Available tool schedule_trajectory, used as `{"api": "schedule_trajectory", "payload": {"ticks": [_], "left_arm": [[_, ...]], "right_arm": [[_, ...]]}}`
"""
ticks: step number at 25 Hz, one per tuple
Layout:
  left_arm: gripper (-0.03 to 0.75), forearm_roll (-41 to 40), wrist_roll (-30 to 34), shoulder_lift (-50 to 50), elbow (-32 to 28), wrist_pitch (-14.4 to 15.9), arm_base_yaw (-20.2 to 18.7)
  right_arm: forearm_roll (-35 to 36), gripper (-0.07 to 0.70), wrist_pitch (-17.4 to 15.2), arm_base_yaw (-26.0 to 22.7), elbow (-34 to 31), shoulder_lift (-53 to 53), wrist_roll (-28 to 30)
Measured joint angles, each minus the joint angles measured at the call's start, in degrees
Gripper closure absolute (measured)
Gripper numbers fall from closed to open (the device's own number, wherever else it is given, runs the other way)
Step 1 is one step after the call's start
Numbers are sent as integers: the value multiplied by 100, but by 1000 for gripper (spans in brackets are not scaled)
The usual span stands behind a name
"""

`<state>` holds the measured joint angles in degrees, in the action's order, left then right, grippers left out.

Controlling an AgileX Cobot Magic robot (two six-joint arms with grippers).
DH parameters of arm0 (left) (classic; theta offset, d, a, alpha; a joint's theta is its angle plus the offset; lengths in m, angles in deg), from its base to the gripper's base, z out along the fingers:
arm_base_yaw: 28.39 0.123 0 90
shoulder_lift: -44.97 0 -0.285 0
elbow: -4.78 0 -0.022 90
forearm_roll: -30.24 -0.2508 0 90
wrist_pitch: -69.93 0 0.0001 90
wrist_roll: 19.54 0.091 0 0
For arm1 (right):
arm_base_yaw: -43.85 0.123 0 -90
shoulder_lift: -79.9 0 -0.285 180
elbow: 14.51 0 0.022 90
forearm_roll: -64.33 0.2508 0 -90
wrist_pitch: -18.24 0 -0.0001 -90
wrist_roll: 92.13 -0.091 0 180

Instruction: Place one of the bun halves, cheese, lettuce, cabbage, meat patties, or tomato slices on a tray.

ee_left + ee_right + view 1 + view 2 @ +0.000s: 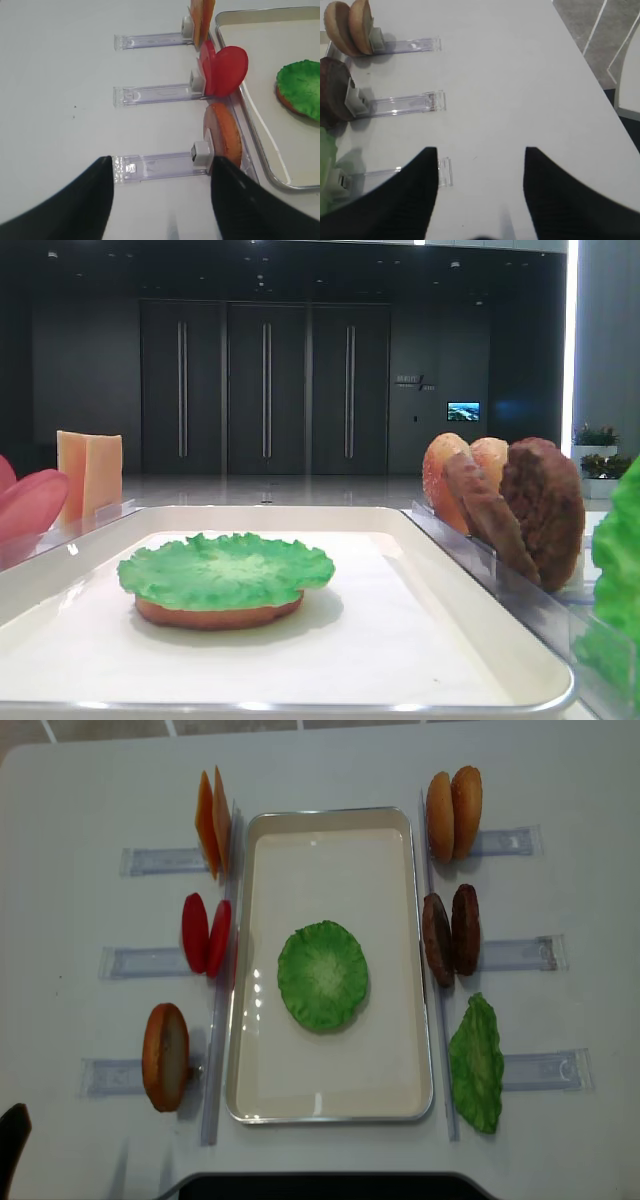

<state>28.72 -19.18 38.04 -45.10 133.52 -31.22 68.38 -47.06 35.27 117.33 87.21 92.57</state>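
The white tray (420, 970) lies at the table's middle. In it a green lettuce (322, 975) leaf covers a bun half (218, 615). Left of the tray stand cheese (212, 820), tomato slices (207, 933) and a bun half (165, 1055). On its right are two bun halves (453, 813), meat patties (450, 935) and another lettuce (477, 1062) leaf. My left gripper (162, 160) is open over the clear holder beside the bun half (225, 135), holding nothing. My right gripper (481, 150) is open over bare table, right of the patties (335, 95). Cabbage is out of view.
Clear plastic holders (525, 955) stick out sideways from each food stack on both sides of the tray. The table's right edge (590, 55) runs close to the right gripper, with floor beyond. Bare white table lies beyond the holders' outer ends.
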Motion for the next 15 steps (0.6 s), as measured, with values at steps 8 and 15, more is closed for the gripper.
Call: {"api": "schedule_trajectory", "payload": {"ticks": [8,15], "left_arm": [[244,0,0,0,0,0,0],[244,0,0,0,0,0,0]], "right_arm": [[5,261,0,0,0,0,-12],[5,261,0,0,0,0,-12]]}}
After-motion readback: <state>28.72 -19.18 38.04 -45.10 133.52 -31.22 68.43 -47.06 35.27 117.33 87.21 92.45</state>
